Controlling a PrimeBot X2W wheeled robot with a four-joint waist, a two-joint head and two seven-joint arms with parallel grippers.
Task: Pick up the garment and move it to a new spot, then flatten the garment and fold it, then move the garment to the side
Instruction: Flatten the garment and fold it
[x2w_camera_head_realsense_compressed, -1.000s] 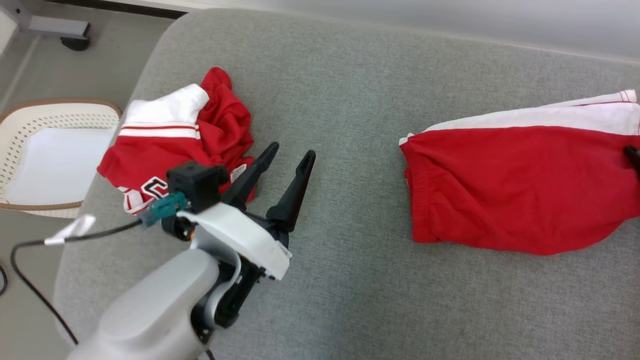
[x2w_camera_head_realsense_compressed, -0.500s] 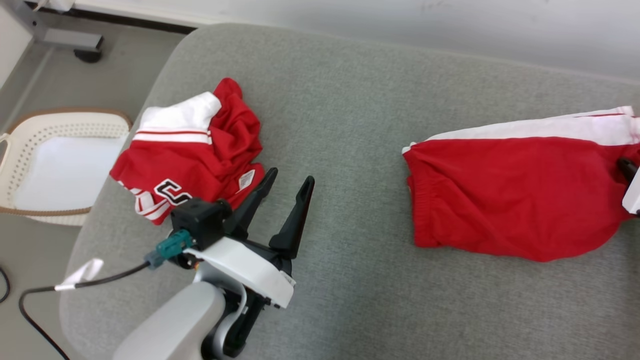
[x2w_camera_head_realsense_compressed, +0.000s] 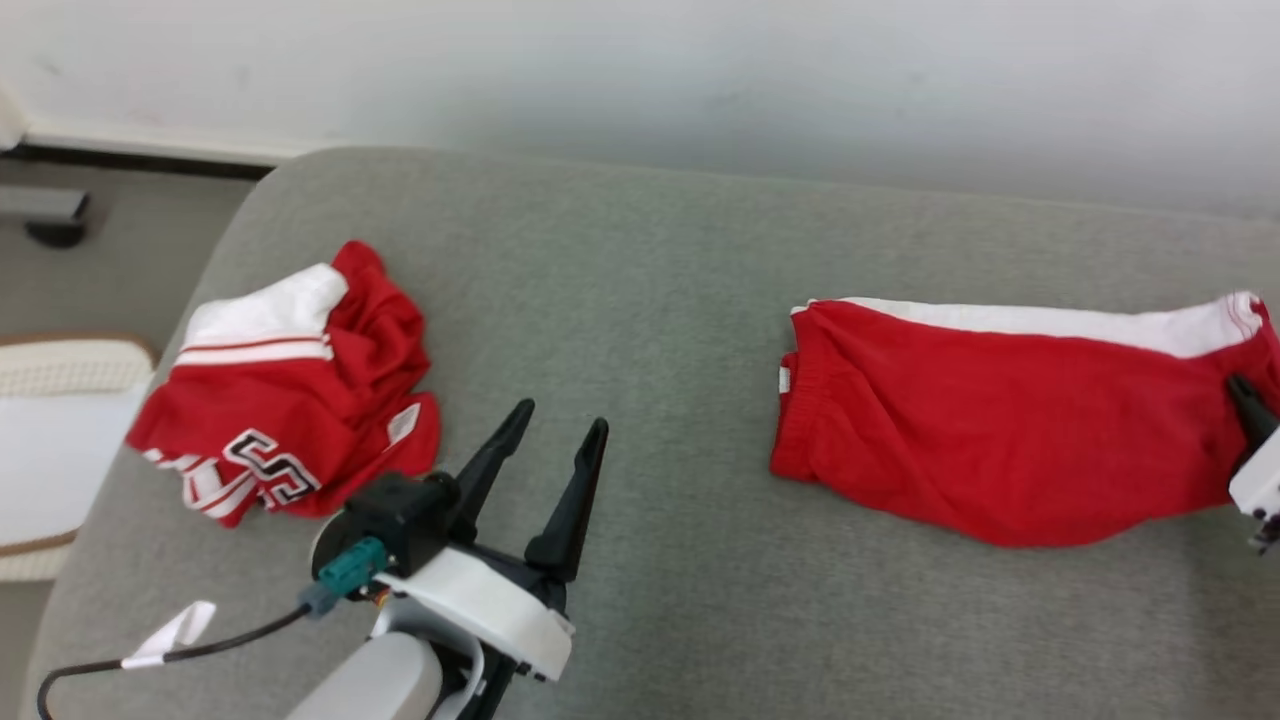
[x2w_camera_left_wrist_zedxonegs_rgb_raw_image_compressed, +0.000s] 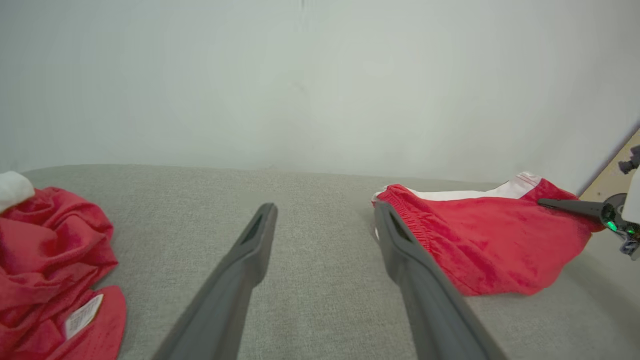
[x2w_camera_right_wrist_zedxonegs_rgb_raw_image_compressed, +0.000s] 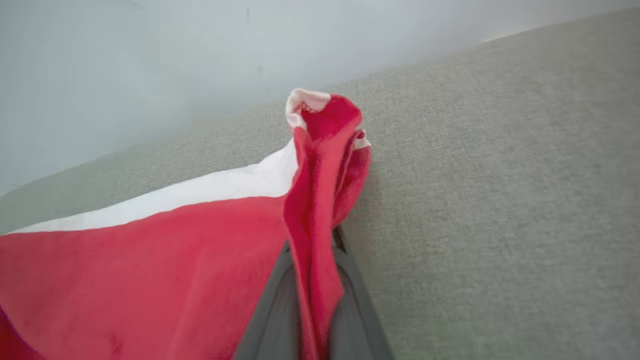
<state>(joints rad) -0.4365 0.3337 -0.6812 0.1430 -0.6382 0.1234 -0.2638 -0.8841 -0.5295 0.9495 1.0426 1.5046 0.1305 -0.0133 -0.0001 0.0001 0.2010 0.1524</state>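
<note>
The garment (x2w_camera_head_realsense_compressed: 1000, 440), red shorts with a white side stripe, lies folded on the right half of the grey cushion (x2w_camera_head_realsense_compressed: 660, 300). My right gripper (x2w_camera_head_realsense_compressed: 1243, 400) is at its right end, shut on a pinched ridge of the red cloth (x2w_camera_right_wrist_zedxonegs_rgb_raw_image_compressed: 315, 210), which stands up between the two fingers in the right wrist view. My left gripper (x2w_camera_head_realsense_compressed: 555, 440) hovers open over bare cushion near the middle, nothing between its fingers (x2w_camera_left_wrist_zedxonegs_rgb_raw_image_compressed: 250, 250). From the left wrist view the garment (x2w_camera_left_wrist_zedxonegs_rgb_raw_image_compressed: 475, 240) lies just right of that gripper's right finger, with the right gripper (x2w_camera_left_wrist_zedxonegs_rgb_raw_image_compressed: 565, 205) at its far end.
A second red and white garment (x2w_camera_head_realsense_compressed: 285, 400) with a black and white number lies crumpled on the cushion's left part. A pale perforated basket (x2w_camera_head_realsense_compressed: 60, 440) stands on the floor off the cushion's left edge. A pale wall (x2w_camera_head_realsense_compressed: 640, 80) runs behind the cushion.
The head camera has tilted up, so the whole scene sits lower. My right gripper has shut on the garment's right end. The left gripper stays open.
</note>
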